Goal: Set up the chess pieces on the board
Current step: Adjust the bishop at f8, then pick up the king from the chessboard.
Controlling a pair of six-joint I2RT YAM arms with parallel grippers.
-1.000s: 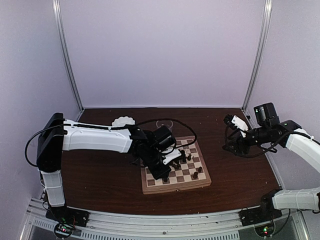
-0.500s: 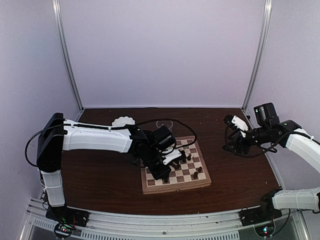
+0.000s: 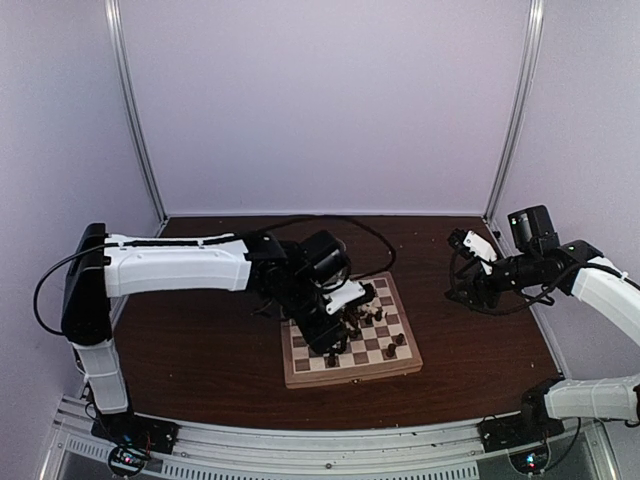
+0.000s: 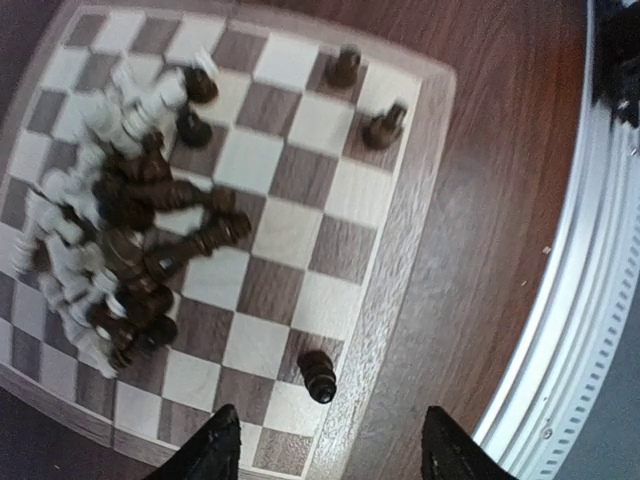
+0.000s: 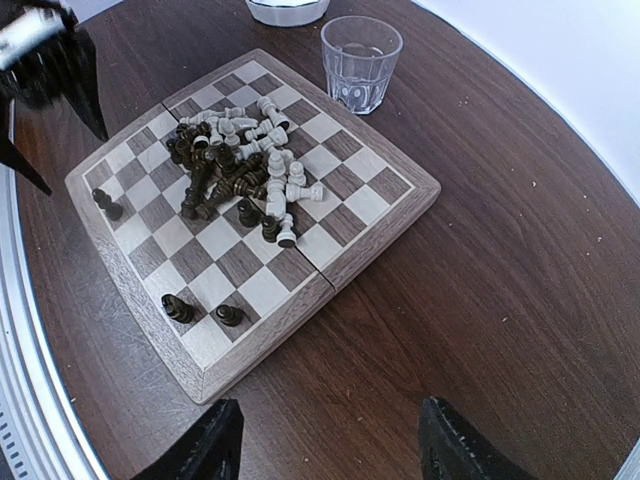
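The board (image 3: 350,378) lies mid-table with a tangled heap of dark and cream chess pieces (image 5: 235,170) on its middle squares. In the left wrist view the heap (image 4: 120,230) fills the left side. A dark piece (image 4: 318,377) stands alone on a square by the rim (image 4: 395,250), and two more (image 4: 344,66) stand at the far corner. My left gripper (image 4: 330,450) hangs open just above and short of that lone piece, holding nothing. My right gripper (image 5: 330,445) is open over bare tabletop, off the board's right side (image 3: 462,240).
A clear drinking glass (image 5: 360,62) stands just beyond the board's far edge, with a white dish (image 5: 288,8) to its left. The metal rail (image 4: 560,330) along the table's near edge runs close to the board. Dark wood tabletop (image 5: 480,300) surrounds the board.
My left gripper has gone from shut to open, leaving a dark piece standing on a rim square, and the arm has lifted a little. The right arm has not moved.
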